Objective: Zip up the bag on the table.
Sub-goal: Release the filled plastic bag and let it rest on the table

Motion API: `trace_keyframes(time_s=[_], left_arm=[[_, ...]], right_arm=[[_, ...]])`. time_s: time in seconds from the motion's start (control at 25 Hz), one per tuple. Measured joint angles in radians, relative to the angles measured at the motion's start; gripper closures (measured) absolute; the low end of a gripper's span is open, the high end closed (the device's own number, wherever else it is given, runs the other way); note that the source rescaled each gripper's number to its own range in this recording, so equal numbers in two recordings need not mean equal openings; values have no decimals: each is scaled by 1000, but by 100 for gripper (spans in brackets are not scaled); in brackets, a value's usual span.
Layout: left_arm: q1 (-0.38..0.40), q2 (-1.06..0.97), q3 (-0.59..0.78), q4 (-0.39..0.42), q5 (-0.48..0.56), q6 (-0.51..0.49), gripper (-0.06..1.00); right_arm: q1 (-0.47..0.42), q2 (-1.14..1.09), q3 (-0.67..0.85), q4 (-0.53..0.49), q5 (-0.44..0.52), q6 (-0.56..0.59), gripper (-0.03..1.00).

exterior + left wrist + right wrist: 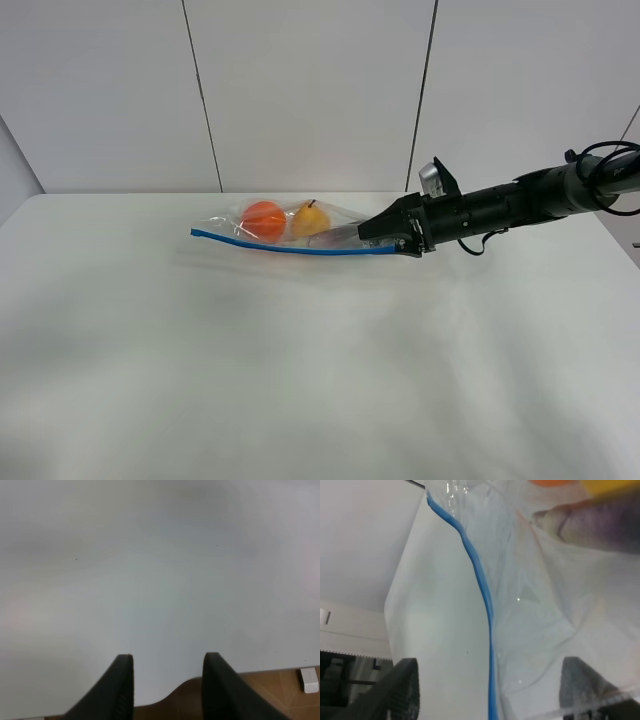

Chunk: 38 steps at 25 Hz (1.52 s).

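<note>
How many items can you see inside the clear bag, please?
3: an orange ball toward its left end, a yellow pear beside it, and a purple item nearest the right gripper. Others may be hidden.

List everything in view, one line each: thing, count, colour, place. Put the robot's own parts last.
table: one, white, fills the lower part of the high view.
bag: one, clear plastic, lying flat on the far middle of the table.
zipper strip: one, blue, along the bag's near long edge.
round fruit: one, orange, inside the bag toward its left end.
pear-shaped fruit: one, yellow, inside the bag beside the orange one.
purple item: one, purple, inside the bag, blurred in the right wrist view.
wall panels: pale grey, behind the table.
right hand: one, black, open, at the bag's right end, fingers on either side of the zipper strip.
left hand: one, black, open, over bare table near its edge.
</note>
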<state>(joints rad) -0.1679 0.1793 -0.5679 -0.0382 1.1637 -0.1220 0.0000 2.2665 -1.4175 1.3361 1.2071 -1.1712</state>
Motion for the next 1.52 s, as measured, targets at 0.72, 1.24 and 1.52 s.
trace_keyframes(time_s=[0.72, 1.24, 1.52], left_arm=[[0, 0, 0, 1, 0, -2, 44], [0, 0, 0, 1, 0, -2, 44], [0, 0, 0, 1, 0, -2, 44]], right_arm=[[0, 0, 0, 0, 0, 2, 3], [0, 0, 0, -12, 0, 19, 3], [0, 0, -17, -57, -13, -90, 3]])
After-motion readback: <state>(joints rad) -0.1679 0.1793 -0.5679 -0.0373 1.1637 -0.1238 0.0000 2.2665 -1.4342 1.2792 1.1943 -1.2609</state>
